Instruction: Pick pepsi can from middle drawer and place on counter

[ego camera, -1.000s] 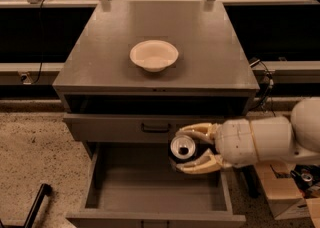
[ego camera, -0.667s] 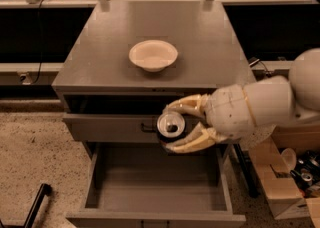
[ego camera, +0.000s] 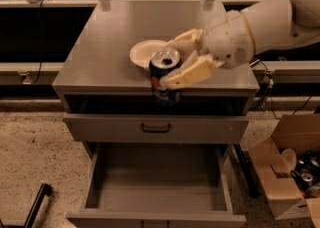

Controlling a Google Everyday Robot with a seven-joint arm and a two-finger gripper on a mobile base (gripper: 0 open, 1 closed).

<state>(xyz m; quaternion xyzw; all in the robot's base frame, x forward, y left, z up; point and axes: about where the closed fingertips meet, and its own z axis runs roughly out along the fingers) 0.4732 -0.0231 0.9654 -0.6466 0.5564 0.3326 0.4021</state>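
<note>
The pepsi can (ego camera: pixel 164 76), dark blue with a silver top, is held upright in my gripper (ego camera: pixel 172 61), whose cream fingers (ego camera: pixel 189 73) are shut around it. The can hangs at the front edge of the counter (ego camera: pixel 105 47), just in front of the white bowl (ego camera: pixel 142 52), with its lower part in front of the dark gap under the counter top. The middle drawer (ego camera: pixel 157 187) stands pulled open below, its grey floor bare. My arm reaches in from the upper right.
A closed grey drawer front with a dark handle (ego camera: pixel 156 128) sits between the counter and the open drawer. An open cardboard box (ego camera: pixel 290 172) with items stands on the floor at the right. A dark bar (ego camera: pixel 35 204) lies at the lower left.
My gripper has risen with the can from just above the open drawer, past the closed drawer front, up to the counter's front edge.
</note>
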